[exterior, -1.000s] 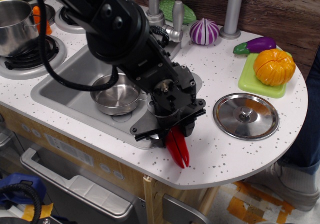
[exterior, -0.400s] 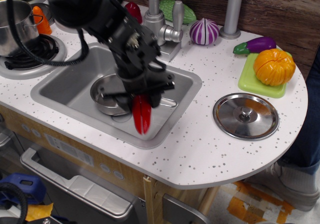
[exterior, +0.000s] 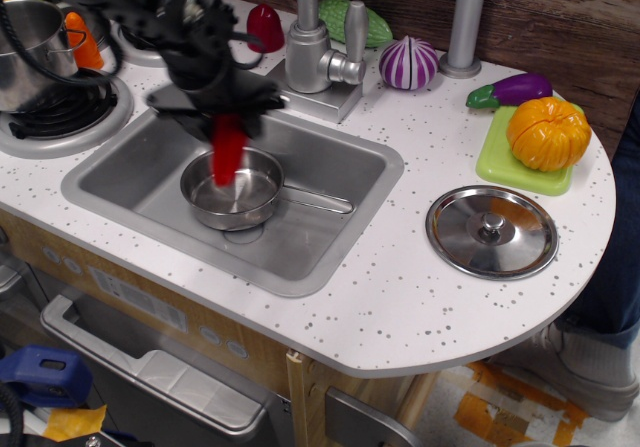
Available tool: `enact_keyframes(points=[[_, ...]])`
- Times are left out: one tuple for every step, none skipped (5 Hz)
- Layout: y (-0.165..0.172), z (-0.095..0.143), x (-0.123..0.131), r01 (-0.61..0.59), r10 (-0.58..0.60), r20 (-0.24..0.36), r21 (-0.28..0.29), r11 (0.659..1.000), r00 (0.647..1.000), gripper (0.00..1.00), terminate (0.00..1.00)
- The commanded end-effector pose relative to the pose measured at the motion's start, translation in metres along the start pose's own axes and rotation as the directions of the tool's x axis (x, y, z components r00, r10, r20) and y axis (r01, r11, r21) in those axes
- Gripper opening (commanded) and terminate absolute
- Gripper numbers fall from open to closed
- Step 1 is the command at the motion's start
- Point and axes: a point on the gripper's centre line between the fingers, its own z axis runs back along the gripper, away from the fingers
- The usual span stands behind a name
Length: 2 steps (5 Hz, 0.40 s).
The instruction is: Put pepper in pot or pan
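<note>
The red pepper [exterior: 229,150] hangs tip down from my gripper [exterior: 224,113], which is shut on its upper end. It hangs directly over the small shiny steel pan [exterior: 235,192], its tip just above the pan's bowl. The pan sits in the sink [exterior: 330,167] with its long thin handle [exterior: 315,201] pointing right. My black arm reaches in from the upper left and hides the pepper's stem.
A taller steel pot [exterior: 30,47] stands on the left burner beside a small orange toy [exterior: 84,39]. A dark red dome toy [exterior: 265,25], the faucet [exterior: 320,52], a green vegetable, a purple onion, an eggplant, an orange pumpkin on a green board and a flat steel lid [exterior: 491,231] lie around.
My gripper carried the pepper from the counter's front edge, leftward and back over the sink, until it came to hang over the pan.
</note>
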Motion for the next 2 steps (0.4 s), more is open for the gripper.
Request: enact_keyframes(points=[[0.0109,-0.0463,0.0128,0.083,-0.065,0.127,-0.146,0.986,0.99,1.0,0.0],[0.0099,-0.0504,0.0151,0.092,-0.069,0.132,-0.174,0.98,0.989,1.0,0.0]])
